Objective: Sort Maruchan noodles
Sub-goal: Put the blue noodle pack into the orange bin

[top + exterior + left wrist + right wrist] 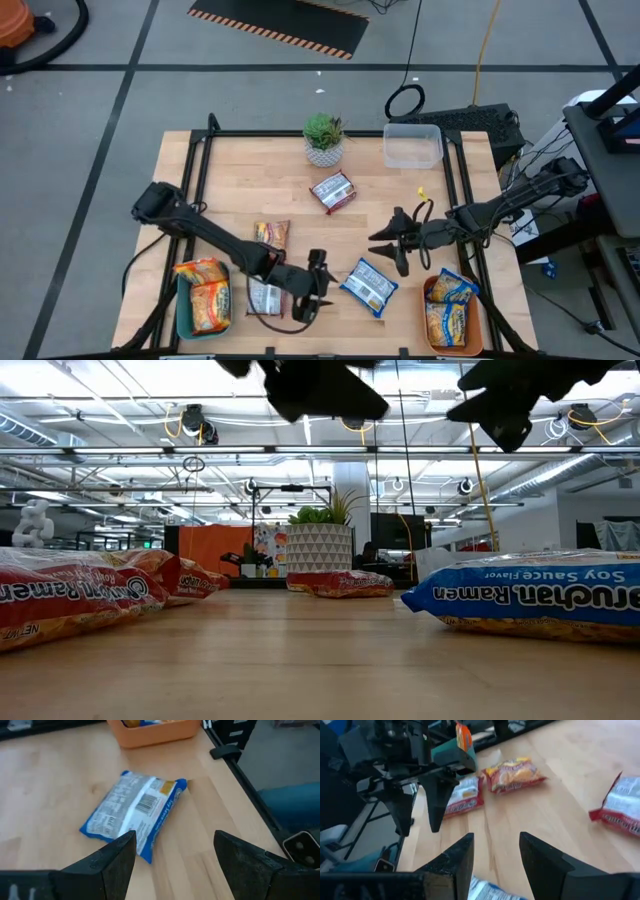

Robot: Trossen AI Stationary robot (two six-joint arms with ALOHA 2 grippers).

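Note:
Several ramen packets lie flat on the wooden table: a blue-white one (pixel 368 285) (pixel 135 812) (pixel 530 595), a dark red one with a white label (pixel 332 192) (pixel 620 810), an orange one (pixel 270 235) (pixel 515 775) and a red-white one (pixel 265 297) (pixel 462 795). My left gripper (pixel 325 288) (pixel 175 850) hovers open just left of the blue-white packet, pointing at it. My right gripper (pixel 385 245) (pixel 496 855) hangs open above the table, just beyond the blue-white packet's far end. More orange packets fill the teal tray (pixel 182 315), and yellow-and-blue ones fill the orange tray (pixel 478 335).
A potted plant (pixel 323 140) and a clear plastic tub (pixel 412 145) stand at the far edge. The teal tray sits at the near left corner, the orange tray at the near right. Bare wood lies between the packets in the middle. A black frame borders the table.

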